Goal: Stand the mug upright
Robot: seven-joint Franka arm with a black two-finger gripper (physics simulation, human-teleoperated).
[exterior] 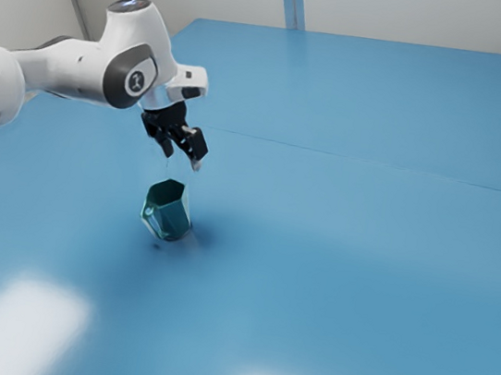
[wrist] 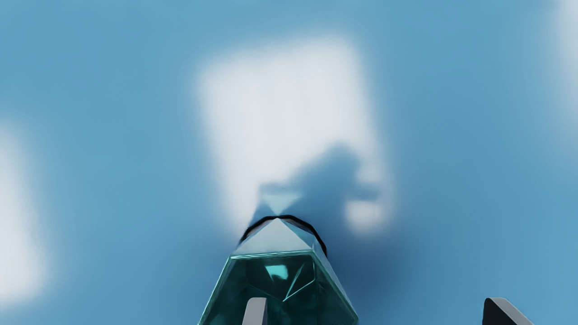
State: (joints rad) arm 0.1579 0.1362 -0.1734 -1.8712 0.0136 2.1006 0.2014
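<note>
The black gripper (exterior: 182, 160) is hovering with its fingers (wrist: 255, 313) standing wide apart and holding nothing, while the teal mug (exterior: 172, 220) is facing its mouth upward below the gripper, against the blue table (exterior: 362, 259).

1. The table (exterior: 335, 246) has a smooth, glossy top that throws back soft white patches of light; what it is made of, I cannot tell.
2. The mug (exterior: 168, 220) is shiny and hard-looking, with smooth flat facets, like glass or glazed pottery.
3. The arm (exterior: 72, 78) has a smooth white shell, plastic-looking, with a low sheen.
4. The gripper (exterior: 183, 158) looks like dark plastic or metal; its fingertips (wrist: 256, 312) are smooth, grey and fairly matt.
</note>
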